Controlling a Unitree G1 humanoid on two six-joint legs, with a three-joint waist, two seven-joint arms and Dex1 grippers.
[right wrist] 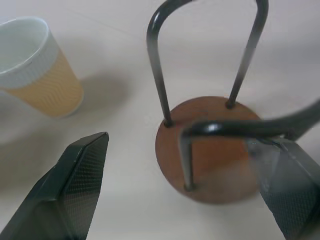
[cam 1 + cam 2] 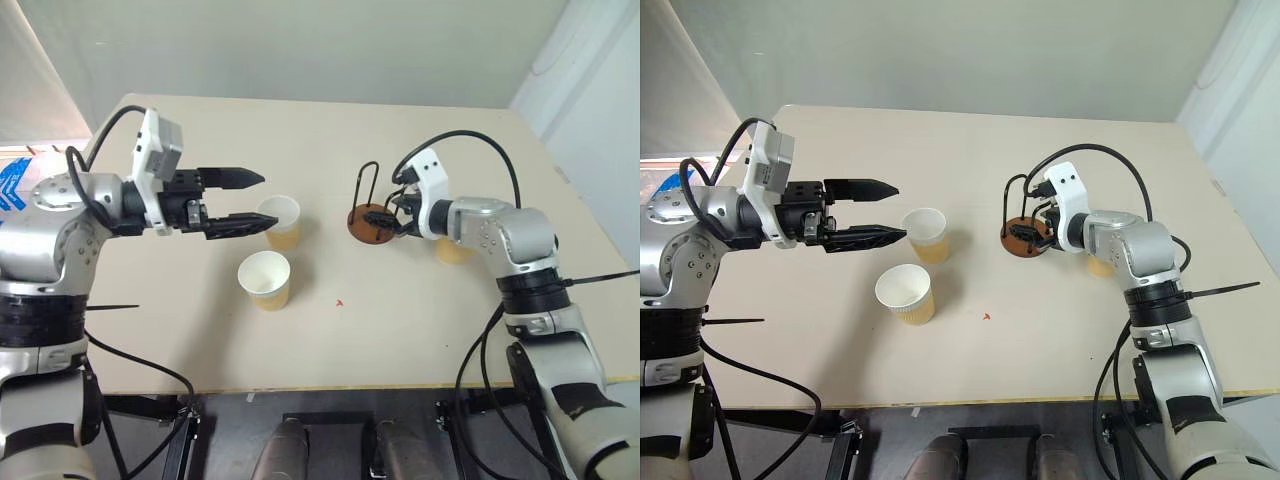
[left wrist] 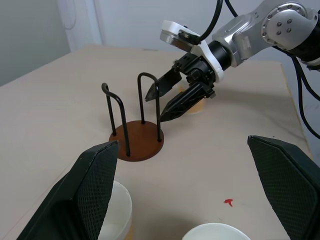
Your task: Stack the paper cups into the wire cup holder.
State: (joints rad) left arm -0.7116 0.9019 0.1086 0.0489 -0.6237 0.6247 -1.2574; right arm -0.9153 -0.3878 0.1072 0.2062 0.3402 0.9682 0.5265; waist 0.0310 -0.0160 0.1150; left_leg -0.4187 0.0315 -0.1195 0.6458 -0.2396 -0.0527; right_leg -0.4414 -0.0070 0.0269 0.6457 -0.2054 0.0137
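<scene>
The wire cup holder [image 2: 366, 226], a reddish-brown disc with black wire loops, stands mid-table. My right gripper [image 2: 383, 220] is open, its fingertips [image 3: 169, 111] low at the holder's right side, one wire loop [image 1: 235, 127] between the jaws. Two paper cups stand upright left of the holder: one [image 2: 281, 222] farther back, one [image 2: 265, 279] nearer. My left gripper [image 2: 266, 200] hovers open and level just left of the farther cup, holding nothing. A third paper cup [image 2: 452, 252] is mostly hidden behind my right wrist.
The beige table [image 2: 330, 340] has a small red mark [image 2: 340, 301] in front of the holder. Its front edge runs close to me, and a white wall stands behind the far edge.
</scene>
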